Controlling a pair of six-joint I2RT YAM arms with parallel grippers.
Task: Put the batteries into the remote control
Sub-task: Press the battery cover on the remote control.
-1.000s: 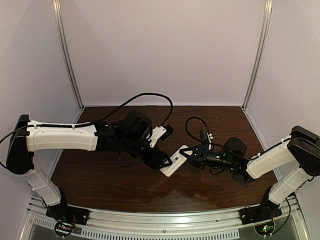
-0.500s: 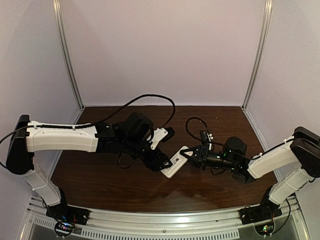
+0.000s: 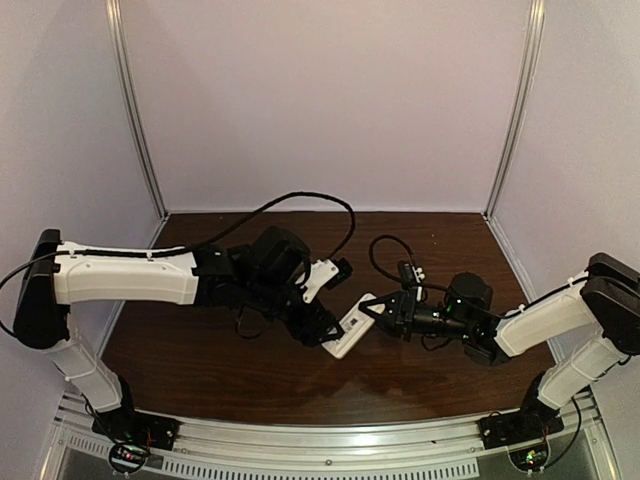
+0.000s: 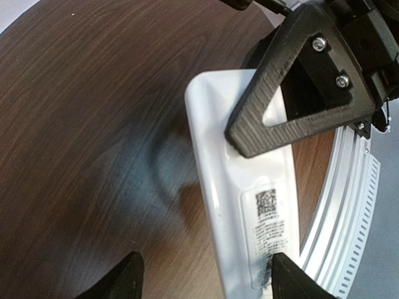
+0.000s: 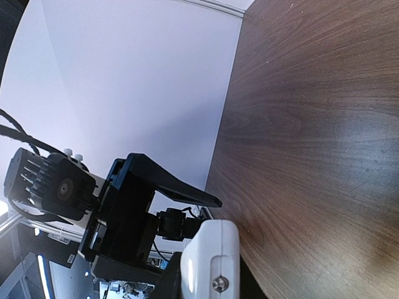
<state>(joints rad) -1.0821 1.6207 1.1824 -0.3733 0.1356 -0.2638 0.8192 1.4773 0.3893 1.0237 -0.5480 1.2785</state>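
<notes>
The remote control (image 3: pixel 349 326) is a slim white bar, held at a tilt at the middle of the table. In the left wrist view (image 4: pixel 249 205) its printed label face is up. My right gripper (image 3: pixel 378 310) is shut on its far end; one black finger (image 4: pixel 280 118) lies across that face. In the right wrist view the remote's end (image 5: pixel 212 261) fills the bottom between the jaws. My left gripper (image 3: pixel 325 325) is open, its fingertips (image 4: pixel 131 277) astride the remote's near end, the right tip at its edge. The batteries are not in view.
The dark wooden table (image 3: pixel 250 370) is walled by pale panels at the back and sides. A slotted metal rail (image 3: pixel 330 440) runs along the front edge, close to the remote in the left wrist view (image 4: pixel 349 205). A black cable (image 3: pixel 385 250) loops behind the right gripper.
My left gripper has crept a little right and forward, closer along the remote. The right gripper keeps its hold and has barely moved.
</notes>
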